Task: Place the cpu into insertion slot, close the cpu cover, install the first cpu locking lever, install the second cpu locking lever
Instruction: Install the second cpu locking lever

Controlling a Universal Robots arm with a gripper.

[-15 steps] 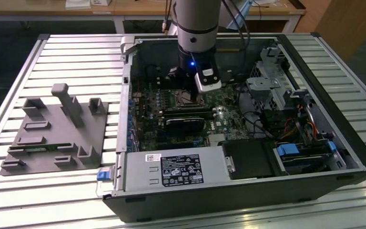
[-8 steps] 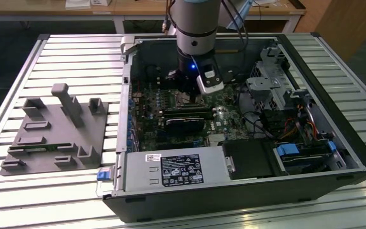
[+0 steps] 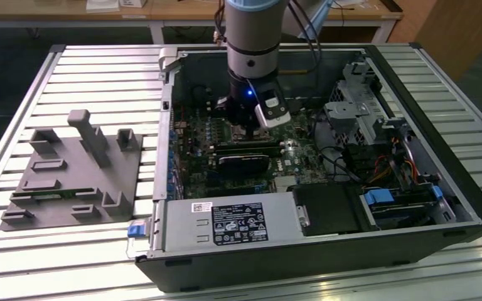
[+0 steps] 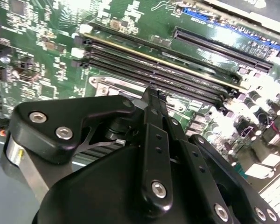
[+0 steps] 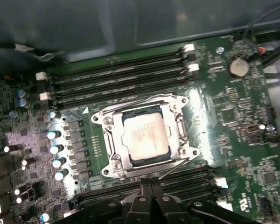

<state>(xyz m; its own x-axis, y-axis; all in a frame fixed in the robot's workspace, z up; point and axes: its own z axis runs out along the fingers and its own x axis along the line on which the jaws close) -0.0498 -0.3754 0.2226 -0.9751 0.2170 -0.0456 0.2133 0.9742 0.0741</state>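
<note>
Fixture block, grey, sits on the slatted table at the exterior view's left, unused. Mid-frame, the gripper is down inside the open case over the motherboard. In both wrist views its fingers are pressed together with nothing between them.

The cpu is seated in the insertion slot. The cpu cover looks flat over it, chip top showing through the cut-out. A thin wire lever angles off the socket edge nearest the fingertips. My read: lever step in hand, and this one looks unlatched.

To do it well:
- push with the closed tips on the wire only
- sweep down and under its hook
- stay off the memory slots

Print: white sticker on the power-supply box and faint cpu-top markings, not reading either.
</note>
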